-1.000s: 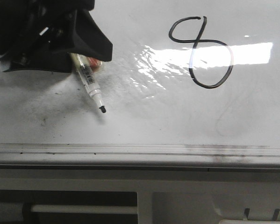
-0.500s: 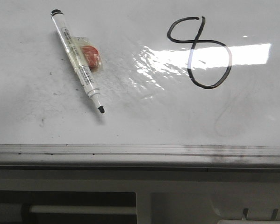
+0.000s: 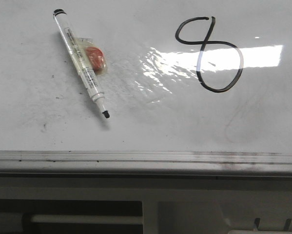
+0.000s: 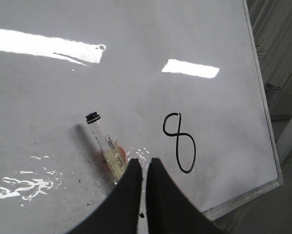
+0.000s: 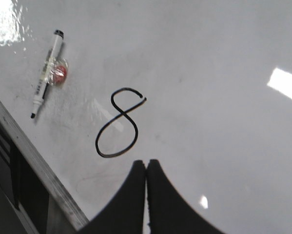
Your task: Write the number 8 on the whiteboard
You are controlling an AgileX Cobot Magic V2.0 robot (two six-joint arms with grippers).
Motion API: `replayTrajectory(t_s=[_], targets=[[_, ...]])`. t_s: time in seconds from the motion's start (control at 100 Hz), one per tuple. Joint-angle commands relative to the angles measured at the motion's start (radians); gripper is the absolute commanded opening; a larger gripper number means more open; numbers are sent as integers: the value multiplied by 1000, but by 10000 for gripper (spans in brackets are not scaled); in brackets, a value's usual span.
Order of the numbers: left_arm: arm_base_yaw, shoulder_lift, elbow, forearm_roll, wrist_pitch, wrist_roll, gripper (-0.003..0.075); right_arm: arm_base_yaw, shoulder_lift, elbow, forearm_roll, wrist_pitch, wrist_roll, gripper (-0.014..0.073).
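Observation:
The number 8 [image 3: 203,44] is drawn in thin black line on the right part of the whiteboard [image 3: 150,124], tilted, with a large lower loop and an unclosed upper loop. A white marker [image 3: 81,66] with its black tip uncapped lies loose on the left of the board, with a red lump [image 3: 95,57] taped to its barrel. My left gripper [image 4: 142,161] hovers above the marker [image 4: 105,146], jaws nearly together and empty. My right gripper [image 5: 146,162] is shut and empty above the board, near the 8 [image 5: 128,113]. Neither gripper shows in the front view.
A grey metal edge rail [image 3: 136,157] runs along the board's near side, with a table frame and a white bar [image 3: 87,219] below it. A bright glare patch [image 3: 184,58] and grey smudges mark the board. The board's side rail [image 4: 262,97] shows in the left wrist view.
Earlier my left gripper covered the marker's upper end in the front view. It has since left that view, and the marker lies uncovered in the same place.

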Motion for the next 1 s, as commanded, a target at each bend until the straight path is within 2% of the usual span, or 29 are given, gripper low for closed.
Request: replayTrajectory(t_s=[0.0,0.46,0.53,0.62,0.67,0.74,0.86,0.91,0.99], targets=[[-1,5,-25,6,36,2,-20,-3,11,-23,-50,-98,6,-42],[-1,5,-19,14,34,7,-20,-3,11,-23,-50,-96,6,-42],[1,2,-15,103,19,10,-20,-3,11,-23,-50,-96,6,-42],[32,-14,-2,451,41,-23,-20,-3,11,-23,-50,-96,6,-42],[67,-26,12,614,46,-129,-20,-3,11,-23,-50,-96,6,-42],[141,-52,46,868,48,-378,-20,-3,11,-23,-50,-96,6,-42],[290,-119,118,1418,122,-950,-20,-3,11,-23,-50,-96,6,-42],[344,-151,152,1596,155,-1158,-20,-3,11,-23,-50,-96,6,-42],[419,-208,218,1773,160,-1376,-20,-3,11,-23,-50,-96,6,-42]])
